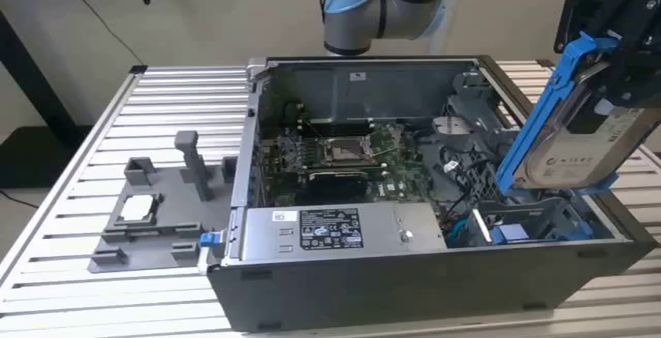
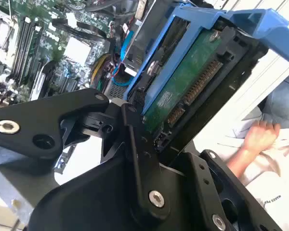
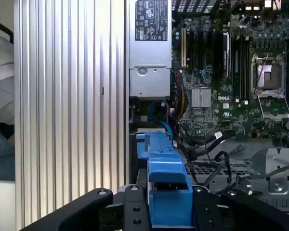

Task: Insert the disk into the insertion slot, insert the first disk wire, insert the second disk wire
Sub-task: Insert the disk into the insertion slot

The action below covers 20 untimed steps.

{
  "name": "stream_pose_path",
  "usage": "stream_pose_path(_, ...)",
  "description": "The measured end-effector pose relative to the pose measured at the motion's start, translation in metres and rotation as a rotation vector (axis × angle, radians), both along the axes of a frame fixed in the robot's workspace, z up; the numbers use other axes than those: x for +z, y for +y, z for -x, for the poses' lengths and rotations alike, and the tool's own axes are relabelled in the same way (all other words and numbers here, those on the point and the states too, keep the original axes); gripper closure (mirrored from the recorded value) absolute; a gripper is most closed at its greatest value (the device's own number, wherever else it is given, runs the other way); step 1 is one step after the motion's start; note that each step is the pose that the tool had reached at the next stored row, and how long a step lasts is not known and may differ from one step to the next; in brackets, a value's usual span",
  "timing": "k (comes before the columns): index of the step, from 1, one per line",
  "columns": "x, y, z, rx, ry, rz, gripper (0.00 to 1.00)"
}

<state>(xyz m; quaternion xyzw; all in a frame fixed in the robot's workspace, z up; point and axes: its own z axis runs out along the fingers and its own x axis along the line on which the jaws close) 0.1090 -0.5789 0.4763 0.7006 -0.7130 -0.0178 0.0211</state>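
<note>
Over the insertion slot [image 1: 532, 226], at the computer case's [image 1: 413, 276] corner on the exterior view's right, the disk [image 1: 578, 152] stands steeply tilted, long axis near upright, its lower end at the bay's mouth, not yet seated. Straight above it, the pincer [image 1: 618, 75] is clamped tight on the disk's upper end. Around lies the slatted bench [image 1: 176, 90].

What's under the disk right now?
In the exterior view the disk, held tilted by the gripper, hangs over the insertion slot, where a blue plastic part shows inside. The disk's lower end covers the slot's far side, so that part is hidden.
</note>
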Motion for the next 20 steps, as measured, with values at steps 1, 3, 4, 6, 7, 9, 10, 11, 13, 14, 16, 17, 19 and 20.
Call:
stream_pose_path(1, 0.0000, 0.0000, 0.0000, 0.000, 0.0001, 0.0000, 0.67)
stream_pose_path(3, 0.0000, 0.0000, 0.0000, 0.000, 0.0014, 0.0000, 0.67)
stream_pose_path(4, 0.0000, 0.0000, 0.0000, 0.000, 0.0015, 0.0000, 0.67)
stream_pose_path(6, 0.0000, 0.0000, 0.0001, 0.000, 0.0016, 0.0001, 0.67)
stream_pose_path(7, 0.0000, 0.0000, 0.0000, 0.000, 0.0016, 0.0001, 0.67)
stream_pose_path(9, -0.0004, -0.0001, 0.0000, 0.000, 0.0013, -0.0001, 0.67)
stream_pose_path(10, -0.0008, 0.0000, 0.0000, 0.000, 0.0006, -0.0002, 0.67)
stream_pose_path(11, -0.0012, 0.0000, -0.0001, 0.000, -0.0005, -0.0002, 0.67)
stream_pose_path(13, -0.0024, -0.0001, 0.0000, 0.000, -0.0028, -0.0001, 0.67)
stream_pose_path(14, -0.0033, -0.0001, 0.0000, 0.000, -0.0040, -0.0006, 0.67)
stream_pose_path(16, -0.0056, -0.0001, 0.0000, 0.000, -0.0059, -0.0056, 0.67)
stream_pose_path(17, -0.0066, -0.0001, 0.0000, 0.000, -0.0066, -0.0096, 0.67)
stream_pose_path(19, -0.0086, -0.0004, 0.0000, 0.000, -0.0075, -0.0209, 0.67)
stream_pose_path(20, -0.0099, -0.0004, 0.0001, 0.000, -0.0075, -0.0220, 0.67)
